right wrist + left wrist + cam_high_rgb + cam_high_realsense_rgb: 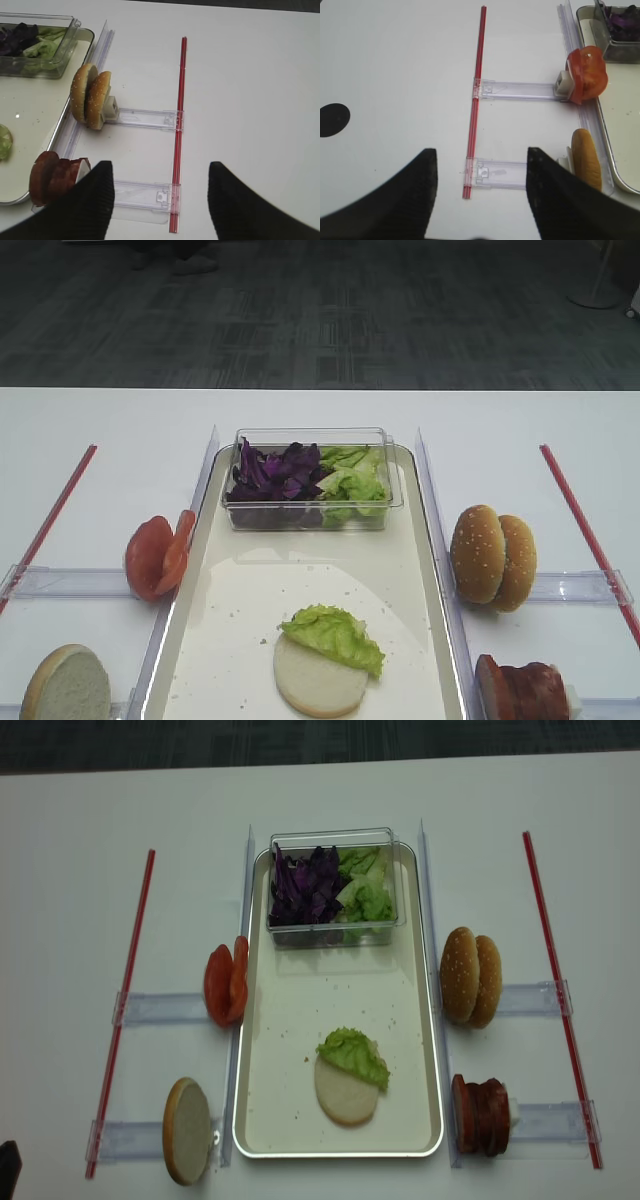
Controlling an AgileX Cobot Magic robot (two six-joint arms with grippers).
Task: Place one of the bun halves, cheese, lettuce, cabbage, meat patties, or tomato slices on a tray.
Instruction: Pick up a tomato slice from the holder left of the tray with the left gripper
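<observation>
Both grippers, left (482, 192) and right (161, 200), wide apart and empty; tomato slices (587, 75) ahead-right of left.

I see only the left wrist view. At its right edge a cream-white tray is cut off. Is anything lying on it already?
Observer: Yes. A pale flat-cut bun half lies on the cream-white tray, with a light green lettuce leaf over its far edge.
Operator: Where are the meat patties?
Observer: The reddish-brown meat patties stand on edge right of the tray, near corner.
Operator: And the sesame buns?
Observer: Two golden sesame bun halves stand farther back on that side.
</observation>
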